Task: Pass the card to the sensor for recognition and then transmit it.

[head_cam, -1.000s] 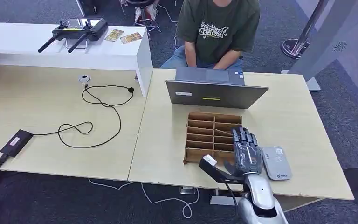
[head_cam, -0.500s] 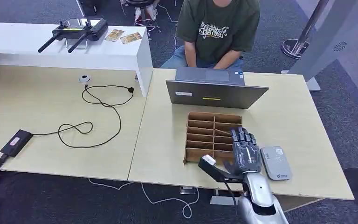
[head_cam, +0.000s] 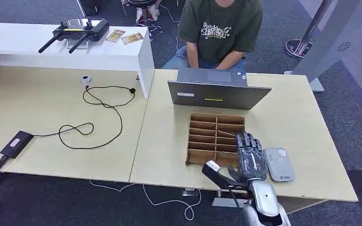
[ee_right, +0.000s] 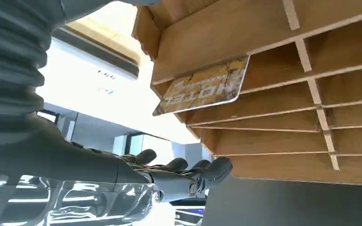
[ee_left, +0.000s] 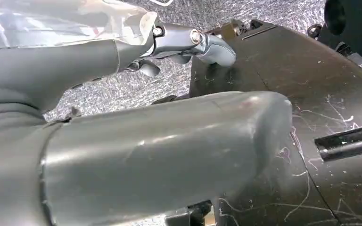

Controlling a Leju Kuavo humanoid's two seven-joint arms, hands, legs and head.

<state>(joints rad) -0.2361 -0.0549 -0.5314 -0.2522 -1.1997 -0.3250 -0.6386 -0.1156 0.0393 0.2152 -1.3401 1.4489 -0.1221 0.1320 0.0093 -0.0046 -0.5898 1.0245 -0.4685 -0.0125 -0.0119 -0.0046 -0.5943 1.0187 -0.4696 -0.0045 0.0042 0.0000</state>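
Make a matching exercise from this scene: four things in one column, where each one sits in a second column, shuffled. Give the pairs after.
Things:
1. laptop
2. card reader
3. black controller
4. gold card

Places:
A. on the white shelf at the far left
B. in a slot of the wooden organizer
C. on the table just right of the right robot hand
D. in front of the seated person, behind the organizer

Pairs: 1-D, 2-C, 3-A, 4-B
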